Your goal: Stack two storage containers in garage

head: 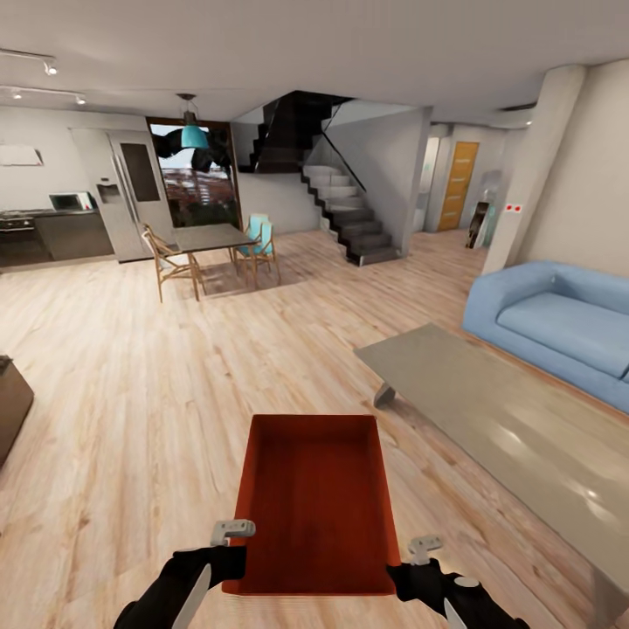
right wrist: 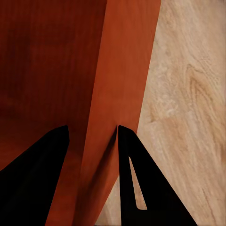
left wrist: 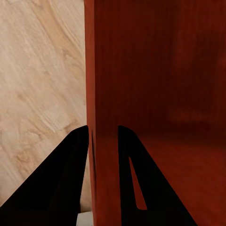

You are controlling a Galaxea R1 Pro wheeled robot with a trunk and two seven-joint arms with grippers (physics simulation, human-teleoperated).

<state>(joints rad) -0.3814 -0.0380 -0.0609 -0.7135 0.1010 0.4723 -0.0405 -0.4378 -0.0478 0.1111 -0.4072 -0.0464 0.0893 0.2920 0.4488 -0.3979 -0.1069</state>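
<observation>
An orange-red open-top storage container hangs in front of me above the light wood plank floor of the living room. My left gripper is shut on its left wall near the close corner; in the left wrist view the gripper has one black finger on each side of the thin wall. My right gripper is shut on the right wall in the same way, and the right wrist view shows that gripper straddling the wall. The bin is empty.
A grey coffee table stands close on the right, with a blue sofa behind it. A dark low cabinet edges in at left. Far ahead are a dining table with chairs, stairs and an orange door.
</observation>
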